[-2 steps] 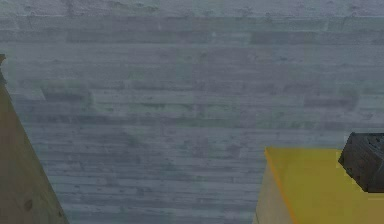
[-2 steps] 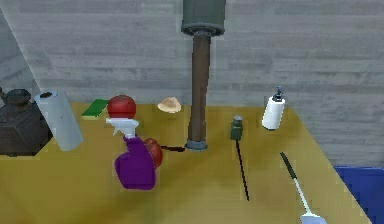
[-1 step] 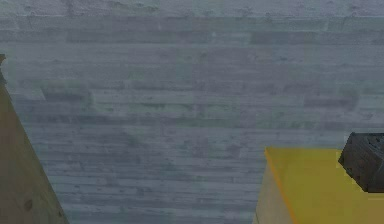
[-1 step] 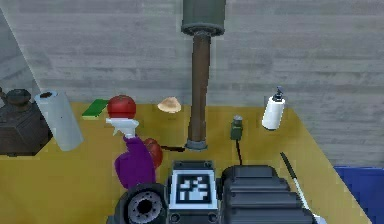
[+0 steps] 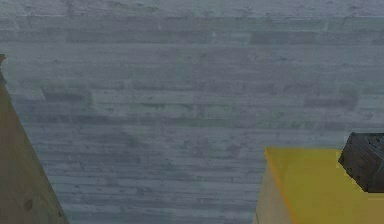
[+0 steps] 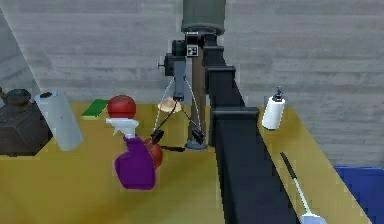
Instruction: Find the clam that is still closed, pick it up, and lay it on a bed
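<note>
In the arm side view the dark arm (image 6: 235, 140) reaches out over a yellow table (image 6: 70, 190). At its far end hangs the gripper (image 6: 178, 135), its two thin fingers (image 6: 161, 120) spread down toward the tabletop. A small tan rounded thing (image 6: 170, 104), possibly the clam, lies on the table between the fingers. I cannot tell whether the gripper holds anything or touches it.
On the table stand a purple spray bottle (image 6: 133, 162), two red round things (image 6: 122, 105), a white paper roll (image 6: 60, 120), a green pad (image 6: 95, 108), a dark pot (image 6: 15, 125), a white bottle (image 6: 274, 110) and a long utensil (image 6: 295, 185). The forward view faces a grey plank wall (image 5: 190, 100) and the yellow table corner (image 5: 310, 185).
</note>
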